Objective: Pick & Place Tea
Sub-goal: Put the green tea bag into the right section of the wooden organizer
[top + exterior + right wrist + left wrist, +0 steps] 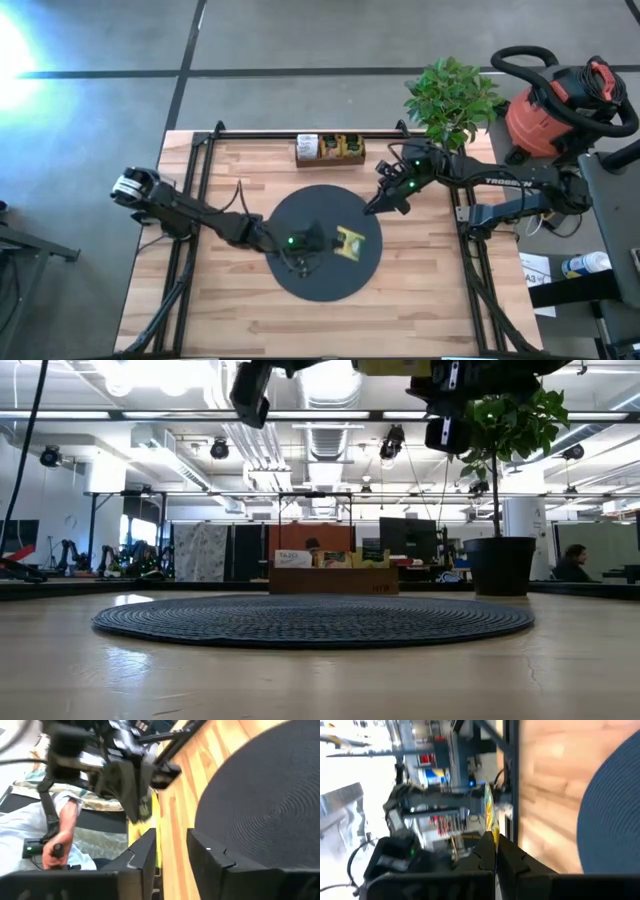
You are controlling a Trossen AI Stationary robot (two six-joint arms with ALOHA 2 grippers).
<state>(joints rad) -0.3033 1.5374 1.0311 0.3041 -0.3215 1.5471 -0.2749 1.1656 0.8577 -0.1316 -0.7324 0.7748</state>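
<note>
One yellow tea packet (351, 243) hangs in left pincer (335, 241) above disc (325, 280).

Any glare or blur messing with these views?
High view: blown-out glare in the upper-left floor corner; black disc evenly lit. Low view: ceiling lights flare, near table soft. Left wrist view: background motion-smeared; the yellow tea packet in the left claw blurred too.
</note>
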